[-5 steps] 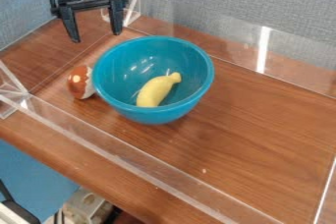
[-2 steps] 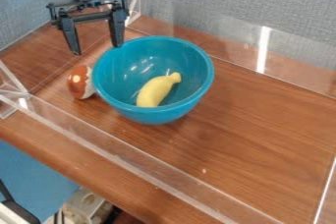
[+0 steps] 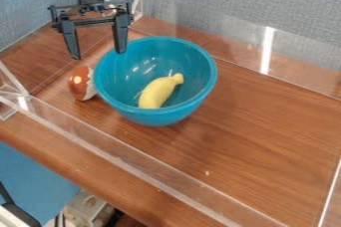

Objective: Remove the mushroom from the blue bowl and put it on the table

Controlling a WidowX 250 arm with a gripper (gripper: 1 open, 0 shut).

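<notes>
Your gripper (image 3: 91,42) is spread wide with nothing between the two dark fingers (image 3: 120,38), hanging tips-down over the back-left of the table (image 3: 253,141), just behind the far-left rim of the blue bowl (image 3: 120,107). Heads up: the mushroom (image 3: 84,84) isn't in the bowl. It sits on the wood, tucked against the bowl's left outer wall, reddish-brown cap with a pale patch showing, partly hidden by the rim; I can't tell whether it actually touches the wall. The only thing inside the bowl is a yellow banana-shaped piece (image 3: 160,92), so don't grab that. By the look of it the goal state is already met, so the sensible move is a clean exit: keep the jaws apart, go up before you travel sideways, and stay off the bowl rim so it doesn't slide into the mushroom. If you do need to re-place the mushroom, come straight down on the side away from the bowl, line the fingers up parallel to the bowl wall so one fingertip doesn't wedge against it, and close on the cap, not the edge. It's small and rounded, likely to squirt out of an off-centre pinch. Mind the clear acrylic wall (image 3: 34,42) on the left; there's little room there.
</notes>
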